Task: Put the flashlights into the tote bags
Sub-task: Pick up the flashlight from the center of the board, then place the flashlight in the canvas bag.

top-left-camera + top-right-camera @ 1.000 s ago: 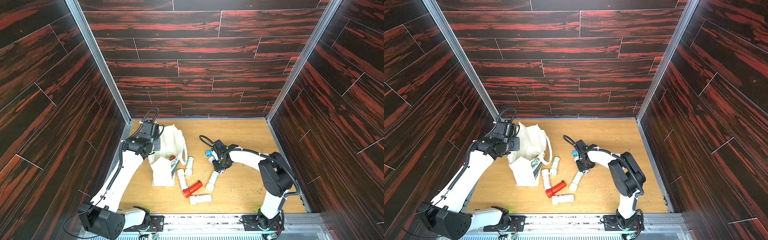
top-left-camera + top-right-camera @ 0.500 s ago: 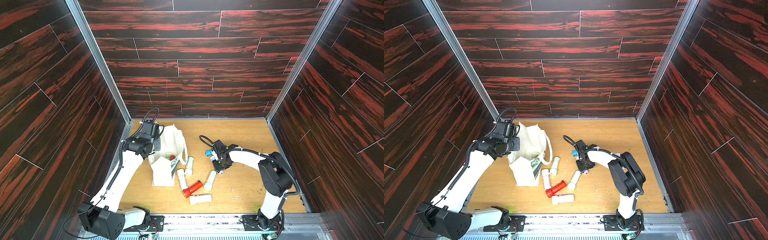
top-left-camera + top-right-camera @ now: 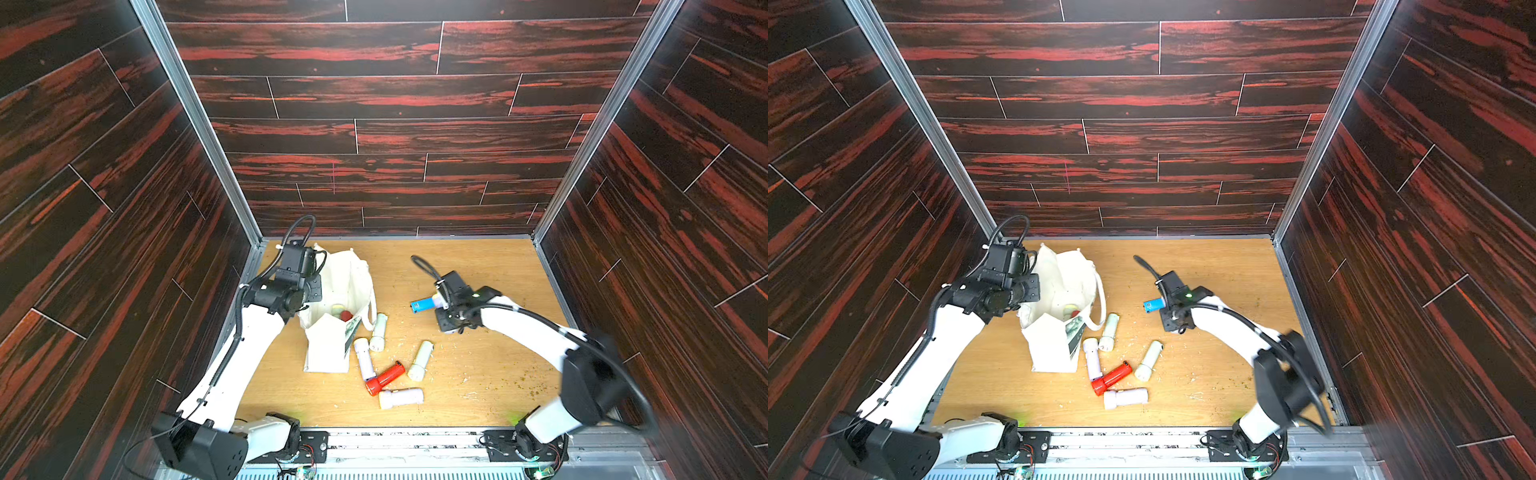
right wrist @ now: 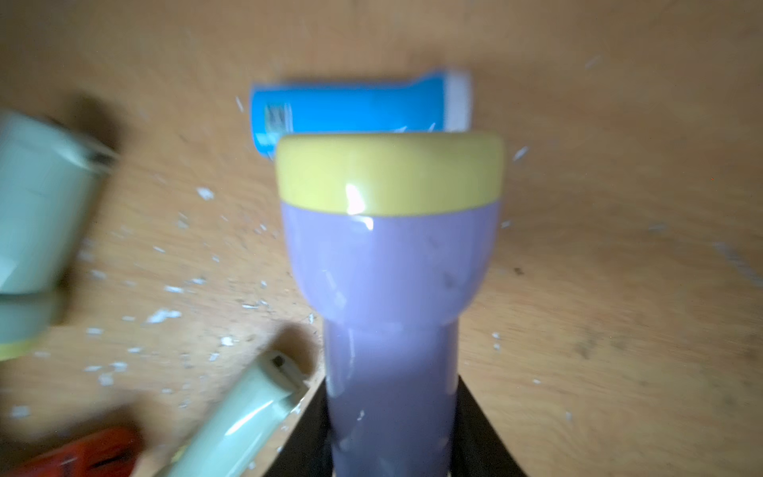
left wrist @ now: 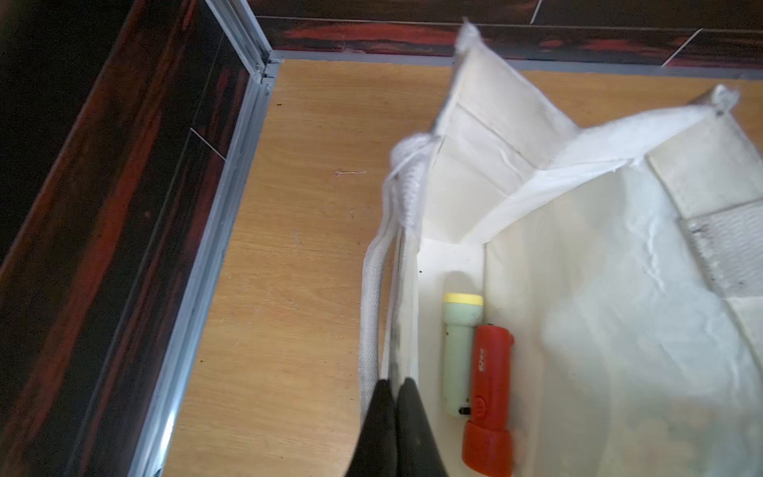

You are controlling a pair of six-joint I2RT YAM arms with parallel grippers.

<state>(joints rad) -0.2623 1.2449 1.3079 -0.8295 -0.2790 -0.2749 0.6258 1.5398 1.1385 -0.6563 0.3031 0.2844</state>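
At the bench's left edge, the left gripper [image 5: 394,398] is pinched shut on the rim of the tote bag [image 5: 619,330]. Its two black fingers press together over the cloth, and one loop handle hangs just beside them. The bag stands open on the left half of the bench [image 3: 478,374], between the far-left corner and the middle. On its floor, below the gripped rim, a pale green flashlight [image 5: 458,351] and a red flashlight [image 5: 489,392] lie side by side, touching.

Right of the bag, towards the near edge, five more lie loose:
- a whitish flashlight [image 3: 378,332] just beside the bag's handle
- a pinkish-white flashlight [image 3: 363,359] close against the bag's printed side
- a second red flashlight [image 3: 385,377]
- a cream flashlight [image 3: 420,360]
- a white flashlight [image 3: 401,397] nearest the near edge

Further right, near the bench's middle, a blue flashlight [image 3: 422,306] lies on its side.

Beside it, the right gripper [image 4: 392,437] is clamped on the body of a lilac flashlight [image 4: 390,268] with a yellow ring. The flashlight's head points away from the fingers towards the blue one, which lies crosswise just beyond it. Whether those two touch cannot be told. In both top views the wrist mostly hides the held flashlight.
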